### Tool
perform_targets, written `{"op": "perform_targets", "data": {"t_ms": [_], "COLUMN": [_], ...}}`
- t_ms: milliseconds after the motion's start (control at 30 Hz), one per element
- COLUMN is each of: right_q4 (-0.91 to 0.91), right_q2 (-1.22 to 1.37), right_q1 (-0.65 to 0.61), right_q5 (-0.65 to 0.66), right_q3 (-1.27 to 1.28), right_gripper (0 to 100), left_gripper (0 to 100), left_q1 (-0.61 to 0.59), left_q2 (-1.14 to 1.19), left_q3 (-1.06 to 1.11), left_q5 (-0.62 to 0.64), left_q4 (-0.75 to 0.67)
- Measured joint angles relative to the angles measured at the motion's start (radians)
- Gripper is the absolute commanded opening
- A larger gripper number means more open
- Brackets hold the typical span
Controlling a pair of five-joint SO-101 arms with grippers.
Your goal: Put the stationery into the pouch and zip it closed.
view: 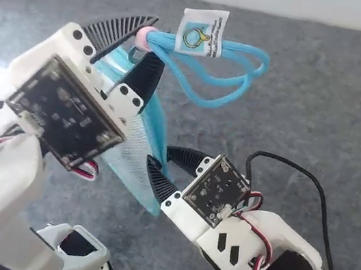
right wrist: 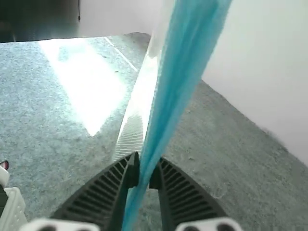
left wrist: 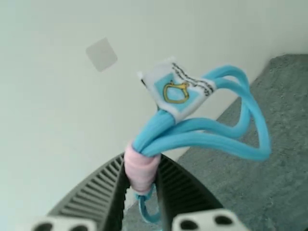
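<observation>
The left gripper (left wrist: 141, 169) is clamped on the small pink zipper pull (view: 145, 35), with the blue cord loops (view: 226, 75) and their paper tag (view: 202, 30) sticking out beyond its tips. The right gripper (right wrist: 144, 164) is closed on a thin fold of the pouch (view: 134, 149) at its lower edge, so the blue mesh bag hangs in the air between the two arms, clear of the grey table (view: 330, 111). Whether any stationery is inside I cannot tell. The weakest point looks to be the left hold: the pull is short and rounded, and a tug along the zip could slide it out of the jaws. The right hold bites only fabric, so tension from the other end may drag the mesh free, and the pouch would swing or drop. If the two arms pull off the line of the zip, the slider may jam or the fabric bunch. Should the zip be partly open, tilting could spill the contents.
</observation>
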Motion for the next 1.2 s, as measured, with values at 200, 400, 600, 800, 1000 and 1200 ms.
{"op": "perform_targets", "data": {"t_ms": [200, 400, 600, 800, 1000, 1200], "right_q4": [0.000, 0.000, 0.000, 0.029, 0.038, 0.038], "right_q2": [0.034, 0.241, 0.250, 0.169, 0.146, 0.147], "right_q1": [0.069, 0.112, 0.146, 0.141, 0.152, 0.158], "right_q5": [0.000, 0.002, 0.002, 0.002, 0.002, 0.002], "right_q3": [-0.002, -0.044, -0.046, -0.046, -0.046, -0.044], "right_gripper": [0.9, 0.9, 0.9, 0.9, 0.9, 0.9], "left_gripper": [1, 1, 1, 1, 1, 1], "left_q1": [0.002, -0.107, -0.164, -0.176, -0.292, -0.381], "left_q2": [0.005, 0.040, 0.041, 0.043, 0.043, 0.044], "left_q3": [0.009, 0.130, 0.198, 0.267, 0.559, 0.858], "left_q5": [0.129, 0.253, 0.270, 0.270, 0.270, 0.275], "left_q4": [0.000, 0.000, 0.000, 0.000, -0.101, -0.276]}}
